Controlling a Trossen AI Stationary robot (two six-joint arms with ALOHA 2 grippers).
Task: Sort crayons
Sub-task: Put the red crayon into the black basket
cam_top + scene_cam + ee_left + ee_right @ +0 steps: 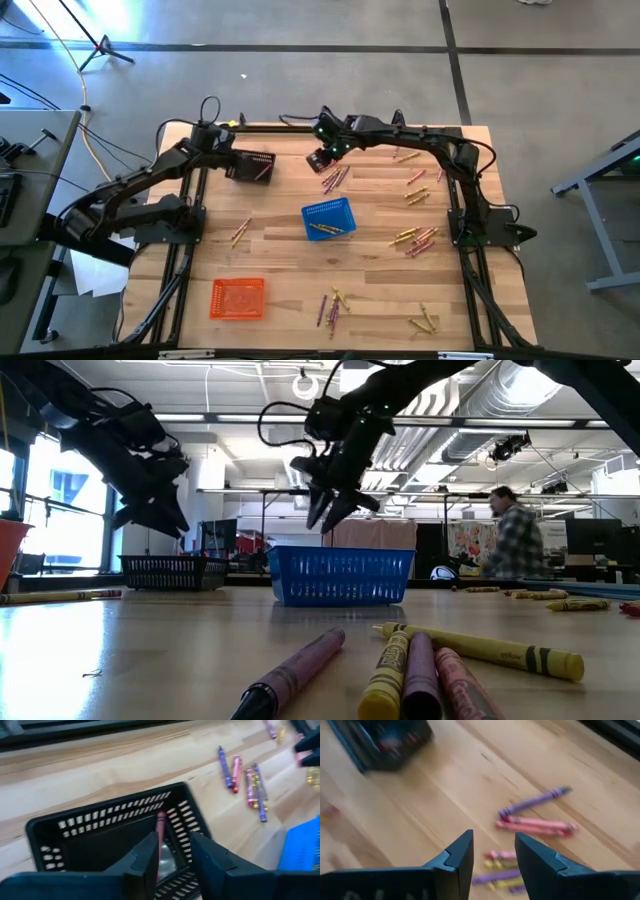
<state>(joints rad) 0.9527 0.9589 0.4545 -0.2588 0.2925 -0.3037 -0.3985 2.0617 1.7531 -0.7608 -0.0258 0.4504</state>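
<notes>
High view showed most crayons [334,178] unsorted; left gripper [172,851], fingers parted, released a red crayon [160,827] into the black basket [250,166]; right gripper [493,851] hovered, spread.

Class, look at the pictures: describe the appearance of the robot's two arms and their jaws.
Both arms are dark, jointed and bulky, with black cables looping along them. The right arm shows a small green light. The left gripper and right gripper each end in two black, angular, wedge-shaped jaws.

arms: two, dark, jointed, black cables looped along the links | right arm [420,140]: green light seen near its wrist | left arm [140,190]: matte black housings | fingers [145,865]: dark, angular, wedge-shaped, seen tapering to blunt tips
</notes>
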